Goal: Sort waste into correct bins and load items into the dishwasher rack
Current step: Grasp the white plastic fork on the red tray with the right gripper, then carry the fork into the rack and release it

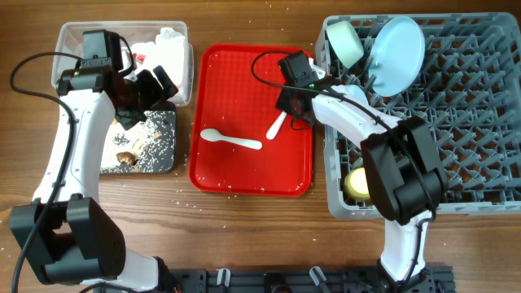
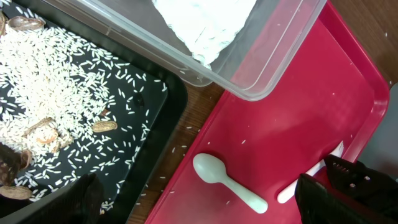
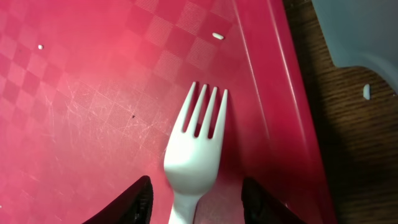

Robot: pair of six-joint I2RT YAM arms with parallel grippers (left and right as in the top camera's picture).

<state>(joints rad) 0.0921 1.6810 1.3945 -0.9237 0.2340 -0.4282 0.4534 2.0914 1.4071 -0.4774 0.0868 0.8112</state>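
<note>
A white plastic fork (image 3: pixel 196 143) lies on the red tray's right side, tines pointing away. My right gripper (image 3: pixel 196 202) is open, one finger on each side of the fork's handle; overhead it is above the fork (image 1: pixel 277 124). A white spoon (image 1: pixel 232 140) lies mid-tray and also shows in the left wrist view (image 2: pixel 227 180). My left gripper (image 1: pixel 151 98) is open and empty, hovering over the gap between the clear tub (image 1: pixel 183 81) and the black tray (image 1: pixel 167 163). The grey rack (image 1: pixel 464 130) holds a bowl (image 1: pixel 346 42), a plate (image 1: pixel 397 55) and a yellow cup (image 1: pixel 358 183).
The clear tub holds white napkins (image 1: pixel 167 45) and a small red bit (image 1: pixel 141 59). The black tray holds rice grains and brown scraps (image 2: pixel 37 134). Stray rice grains lie on the wooden table and the red tray (image 1: pixel 244 175). The right arm's cable loops over the tray.
</note>
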